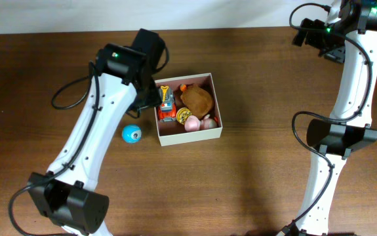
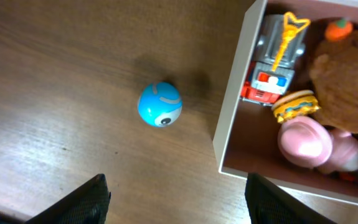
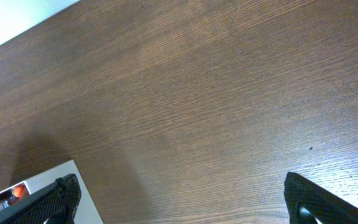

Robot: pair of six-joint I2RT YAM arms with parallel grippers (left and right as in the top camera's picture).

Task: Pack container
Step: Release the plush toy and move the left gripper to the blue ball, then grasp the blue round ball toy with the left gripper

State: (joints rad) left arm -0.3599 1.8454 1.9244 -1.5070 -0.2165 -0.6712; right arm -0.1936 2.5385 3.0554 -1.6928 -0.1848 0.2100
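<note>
L end effector (image 2: 179,208) open, empty; blue ball (image 2: 159,104) ahead, near container (image 2: 233,106) outer wall; R end effector (image 3: 188,208) open over table (image 3: 197,93).

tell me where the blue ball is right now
Overhead, the blue ball sits on the table just left of the container, outside it.
</note>
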